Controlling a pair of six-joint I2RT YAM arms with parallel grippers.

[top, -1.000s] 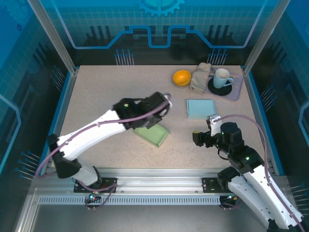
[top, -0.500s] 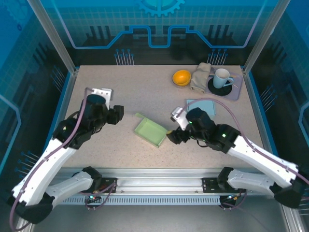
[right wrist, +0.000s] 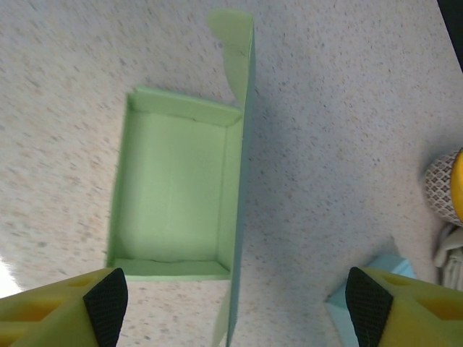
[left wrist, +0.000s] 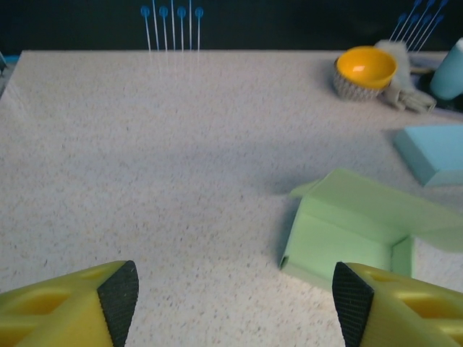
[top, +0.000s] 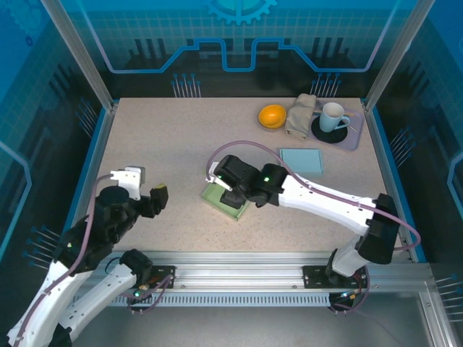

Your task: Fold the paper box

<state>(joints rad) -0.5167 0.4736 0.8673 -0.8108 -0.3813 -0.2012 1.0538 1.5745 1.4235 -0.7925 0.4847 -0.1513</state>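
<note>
Green paper box (top: 230,208) lies near the middle of the bench (top: 159,137). From above, the right pincer (top: 219,183) is over the box's middle and right part, and the left pincer (top: 156,198) is well apart at 9 o'clock.

Left wrist: the pincer (left wrist: 235,307) is spread wide and empty, with the box (left wrist: 347,235) at 3 o'clock.

Right wrist: the pincer (right wrist: 231,303) gapes and holds nothing. The box (right wrist: 173,217) lies hollow side up at 10 o'clock.

Box (top: 226,205) central; bowl (top: 272,116), cup (top: 333,116) — behind, right

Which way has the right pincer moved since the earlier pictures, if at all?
Yes: the right pincer moved left, away from the fixed blue box, and is now above the green paper box.
</note>
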